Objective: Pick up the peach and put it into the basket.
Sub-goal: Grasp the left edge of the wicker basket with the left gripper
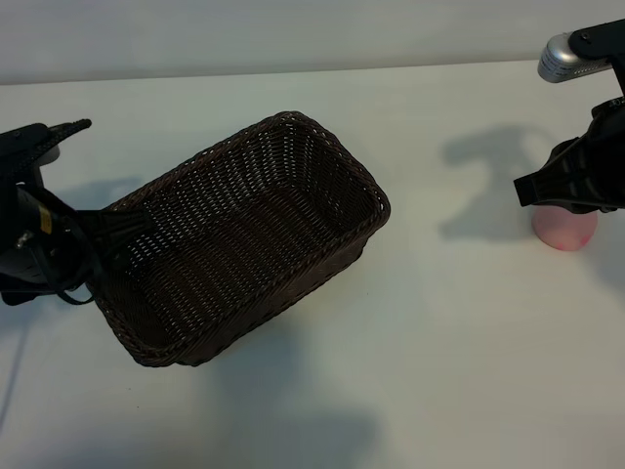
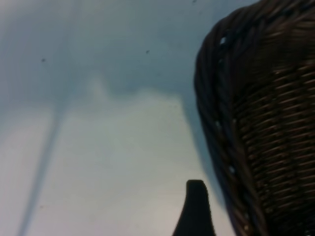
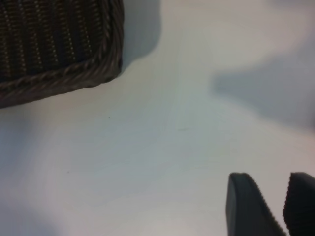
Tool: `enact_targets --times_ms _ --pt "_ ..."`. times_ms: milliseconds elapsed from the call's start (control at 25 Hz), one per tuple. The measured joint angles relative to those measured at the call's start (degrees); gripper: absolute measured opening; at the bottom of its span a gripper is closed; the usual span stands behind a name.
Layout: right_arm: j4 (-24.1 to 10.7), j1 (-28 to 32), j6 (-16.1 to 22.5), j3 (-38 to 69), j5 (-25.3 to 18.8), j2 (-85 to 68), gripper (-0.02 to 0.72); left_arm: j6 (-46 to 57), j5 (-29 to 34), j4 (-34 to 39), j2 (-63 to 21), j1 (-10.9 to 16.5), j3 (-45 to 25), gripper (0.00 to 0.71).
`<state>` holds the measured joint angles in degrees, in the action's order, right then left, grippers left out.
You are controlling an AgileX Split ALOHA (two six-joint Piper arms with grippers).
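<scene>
The basket (image 1: 376, 195) is a big dark brown wicker one and lies askew left of the table's middle. It also shows in the left wrist view (image 2: 266, 123) and the right wrist view (image 3: 54, 44). My left gripper (image 1: 122, 227) is open and straddles the rim at the basket's left corner. Its one visible finger (image 2: 196, 206) stands just outside the wall, with a strip of table between them. At the far right the pale pink peach (image 1: 564, 230) pokes out under my right gripper (image 1: 532, 191), which is part open above it. The peach's top is hidden. Only the fingertips (image 3: 251, 206) appear in the right wrist view.
A white table (image 1: 439, 342) lies all around, with its far edge against a pale wall. A wide stretch of it separates the basket's right corner from the peach. A black cable (image 1: 68, 283) loops by the left arm.
</scene>
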<state>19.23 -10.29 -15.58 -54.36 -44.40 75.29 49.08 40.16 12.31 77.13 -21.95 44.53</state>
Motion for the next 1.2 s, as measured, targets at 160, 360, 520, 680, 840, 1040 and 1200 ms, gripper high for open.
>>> enact_targets --times_ms 160,360,520,680,840,1040,1200 --pt "0.0 0.0 0.0 0.0 -0.5 0.0 0.243 1.2 -0.5 -0.6 1.5 0.0 0.0 0.589" --pt "0.0 0.0 0.0 0.0 -1.1 0.0 0.243 3.2 -3.3 -0.8 2.5 0.0 -2.3 0.589" --pt "0.0 0.0 0.0 0.0 -1.1 0.0 0.243 4.2 -6.6 -0.8 3.5 0.0 -4.4 0.589" --pt "0.0 0.0 0.0 0.0 -1.2 0.0 0.243 4.7 -9.5 -0.8 7.2 0.0 -4.6 0.589" --pt "0.0 0.0 0.0 0.0 -1.5 0.0 0.243 5.2 -12.9 -1.5 11.4 0.0 -4.6 0.589" --pt "0.0 0.0 0.0 0.0 -1.5 0.0 0.243 5.4 -16.8 -3.3 15.5 0.1 -4.8 0.589" --pt "0.0 0.0 0.0 0.0 -1.5 0.0 0.243 5.9 -18.5 -3.8 16.7 0.1 -4.8 0.587"
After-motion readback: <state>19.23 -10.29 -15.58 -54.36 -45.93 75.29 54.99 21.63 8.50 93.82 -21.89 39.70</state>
